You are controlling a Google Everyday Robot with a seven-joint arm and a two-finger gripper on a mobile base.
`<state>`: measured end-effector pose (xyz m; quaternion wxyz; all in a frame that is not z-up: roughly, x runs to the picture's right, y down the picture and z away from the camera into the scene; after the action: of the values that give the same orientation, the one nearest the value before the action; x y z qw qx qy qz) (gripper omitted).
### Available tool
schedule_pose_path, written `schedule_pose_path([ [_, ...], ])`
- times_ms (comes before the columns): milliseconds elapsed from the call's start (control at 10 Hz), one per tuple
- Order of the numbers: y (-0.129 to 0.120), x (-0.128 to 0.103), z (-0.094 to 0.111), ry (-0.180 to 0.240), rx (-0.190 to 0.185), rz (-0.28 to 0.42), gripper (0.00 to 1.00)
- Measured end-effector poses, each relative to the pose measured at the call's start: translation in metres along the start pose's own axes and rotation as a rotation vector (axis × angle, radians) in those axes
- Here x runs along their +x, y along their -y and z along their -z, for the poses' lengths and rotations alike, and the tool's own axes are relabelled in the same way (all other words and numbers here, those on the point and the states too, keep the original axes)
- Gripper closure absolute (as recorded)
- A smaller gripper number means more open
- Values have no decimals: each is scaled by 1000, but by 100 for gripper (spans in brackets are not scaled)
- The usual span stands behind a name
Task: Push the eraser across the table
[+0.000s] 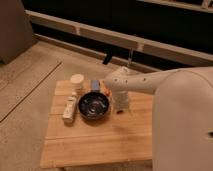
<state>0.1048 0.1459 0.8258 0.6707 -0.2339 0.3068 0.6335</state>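
Observation:
The table (90,142) is a low square one with pale wooden slats. My white arm reaches in from the right, and its wrist bends down to the gripper (121,109), which is low over the tabletop just right of the dark bowl (93,106). The eraser is hidden under the gripper; only a small dark spot shows at its base.
A long white bottle (70,107) lies left of the bowl. A white cup (77,80) stands at the back left. A blue block (95,85) and an orange block (106,90) sit behind the bowl. My own body fills the right side.

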Motion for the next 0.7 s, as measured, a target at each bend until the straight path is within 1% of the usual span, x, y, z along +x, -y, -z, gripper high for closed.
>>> schedule_pose_path([
  [200, 5, -21, -1, 63, -31, 71, 35],
  [300, 5, -30, 4, 100, -52, 129, 35],
  [400, 5, -35, 8, 121, -57, 165, 35],
  [500, 3, -37, 11, 131, -61, 186, 35],
  [700, -1, -38, 11, 133, -66, 192, 35],
])
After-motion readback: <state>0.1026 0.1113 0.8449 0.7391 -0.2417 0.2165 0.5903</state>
